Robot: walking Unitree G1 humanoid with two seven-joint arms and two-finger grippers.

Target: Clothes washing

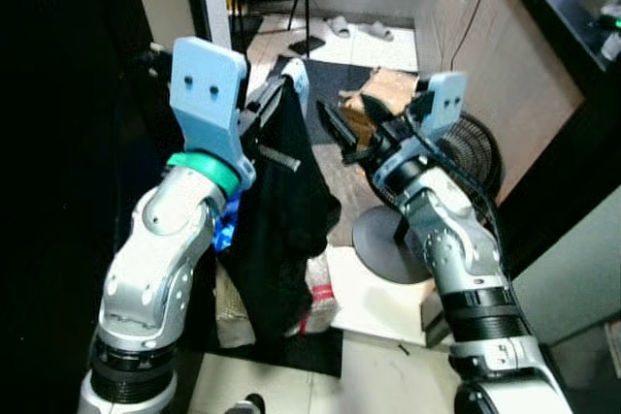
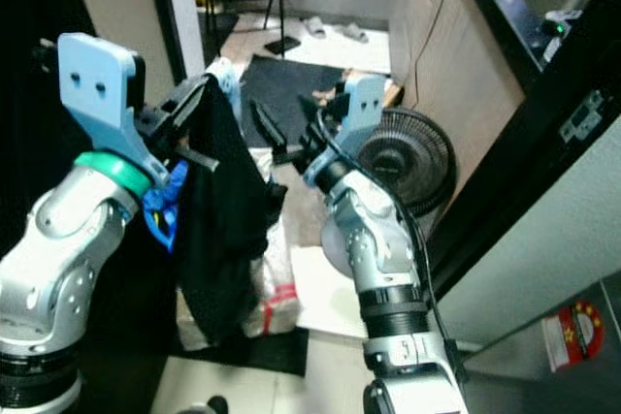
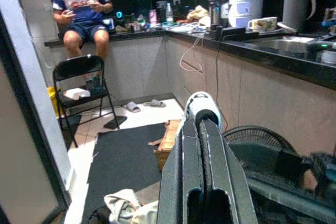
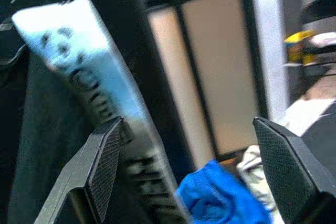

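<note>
- Left eye view: the left gripper (image 1: pixel 281 94) is raised in front of the robot with its fingers clenched on the top edge of a black garment (image 1: pixel 281 210), which hangs straight down from them.
- The garment's lower end dangles just above some wrapped packages on the dark mat (image 1: pixel 330 84).
- The right gripper (image 1: pixel 342 133) sits just beside the hanging cloth, fingers spread wide and holding nothing, tips aimed at the fabric's upper edge.
- To do this step well, I'd judge the right gripper should close on a free fold near the top, well clear of the left fingers, so the cloth spreads instead of bunching.
- A standing fan (image 1: pixel 475 147) is close behind the right arm; a wide swing could knock it.
- Left wrist view: a person (image 3: pixel 84 9) sits on the counter (image 3: pixel 131 32) across the room.
</note>
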